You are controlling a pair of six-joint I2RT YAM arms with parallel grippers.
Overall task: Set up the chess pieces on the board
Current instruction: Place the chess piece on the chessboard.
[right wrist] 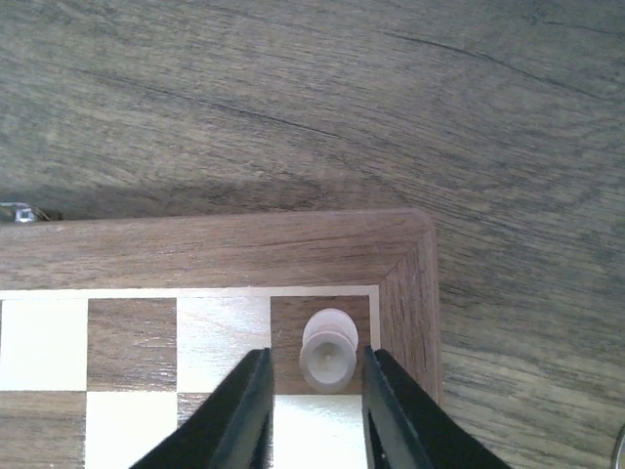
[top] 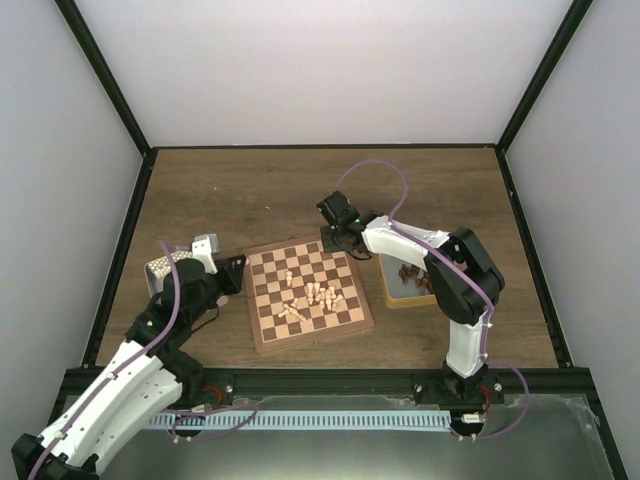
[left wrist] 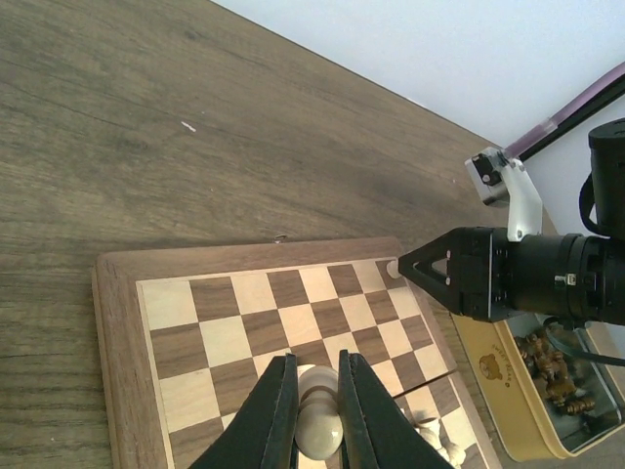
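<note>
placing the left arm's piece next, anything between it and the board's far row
Nothing visible: squares between the cream piece in the left end effector and the far board rim are bare. The right end effector sits at the far right corner.

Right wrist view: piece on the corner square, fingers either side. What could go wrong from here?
The right fingers sit close beside the corner piece; lifting off skewed could tip it onto the board rim. The left fingers, shut on another cream piece, could clash with the right arm nearby.
</note>
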